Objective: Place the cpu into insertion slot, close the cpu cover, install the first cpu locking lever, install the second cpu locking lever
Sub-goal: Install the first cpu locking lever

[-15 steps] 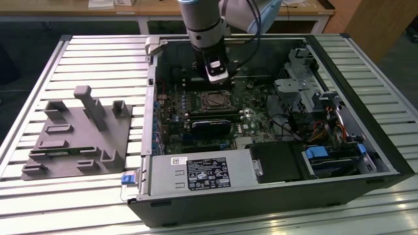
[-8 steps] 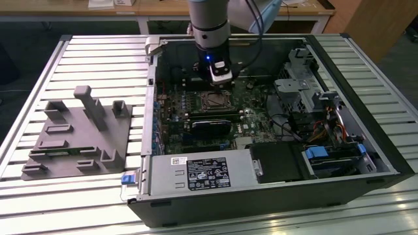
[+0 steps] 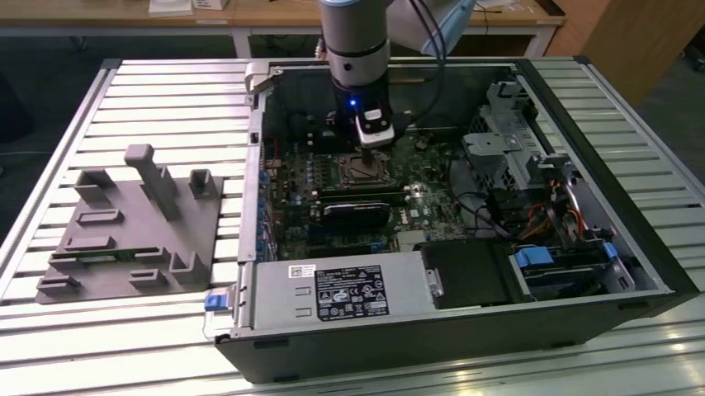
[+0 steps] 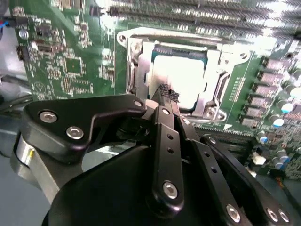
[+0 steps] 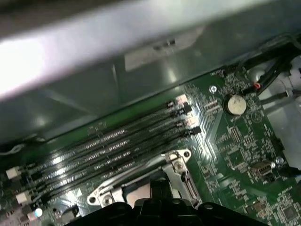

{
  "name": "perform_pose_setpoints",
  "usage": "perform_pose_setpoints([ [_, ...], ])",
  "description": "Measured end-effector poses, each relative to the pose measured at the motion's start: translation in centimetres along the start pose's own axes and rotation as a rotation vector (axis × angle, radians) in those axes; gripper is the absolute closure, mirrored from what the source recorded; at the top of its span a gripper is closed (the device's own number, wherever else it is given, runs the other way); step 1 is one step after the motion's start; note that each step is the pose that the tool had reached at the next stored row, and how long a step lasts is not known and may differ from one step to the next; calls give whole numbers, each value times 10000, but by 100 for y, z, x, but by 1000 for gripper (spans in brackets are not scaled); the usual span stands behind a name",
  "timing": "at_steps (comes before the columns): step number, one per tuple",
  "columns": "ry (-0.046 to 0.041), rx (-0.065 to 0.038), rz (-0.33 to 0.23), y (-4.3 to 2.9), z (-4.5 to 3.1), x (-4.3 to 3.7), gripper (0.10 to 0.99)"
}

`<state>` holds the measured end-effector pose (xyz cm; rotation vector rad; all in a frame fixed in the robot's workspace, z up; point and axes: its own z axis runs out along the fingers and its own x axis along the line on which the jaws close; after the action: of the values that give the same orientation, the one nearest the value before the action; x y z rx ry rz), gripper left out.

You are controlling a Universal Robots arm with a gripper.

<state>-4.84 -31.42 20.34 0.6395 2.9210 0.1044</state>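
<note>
Now, my fingers (image 4: 168,94): drawn together into a narrow tip with nothing between them, poised just over the near edge of the chip, as the second wrist view shows; whether the tip touches the metal I cannot tell.
My arm: hanging straight down into the open computer case (image 3: 617,247), with my fingers (image 3: 372,153) right above the socket in the exterior view.
Cpu (image 4: 186,77): pale square face lying flat inside the socket, seated level with the frame around it.
Insertion slot (image 3: 364,169): on the green motherboard (image 4: 66,61), toward the far side of the case, just near of the long memory slots (image 5: 113,146).
Cpu cover (image 4: 214,56): silvery frame lying down around the chip, its window showing the pale face; one corner of it (image 5: 176,160) also shows in the first wrist view.
Locking levers: I cannot tell how they stand.
Case: lying on its side on the slatted tabletop (image 3: 165,99).
Grey fixture block (image 3: 132,227): on the tabletop at the exterior view's left, close beside the case.
Power supply (image 3: 330,293): at the near edge of the case.
</note>
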Motion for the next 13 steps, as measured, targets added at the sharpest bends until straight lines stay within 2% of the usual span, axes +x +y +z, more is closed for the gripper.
perform_pose_setpoints([
  [1, 27, 36, -2, -11, 3, -8, 980],
  [5, 239, 257, -10, -40, 9, -37, 980],
  [6, 270, 300, -12, -42, 10, -39, 980],
  [8, 283, 332, -14, -44, 10, -40, 980],
  [13, 283, 332, -14, -43, 10, -40, 980],
])
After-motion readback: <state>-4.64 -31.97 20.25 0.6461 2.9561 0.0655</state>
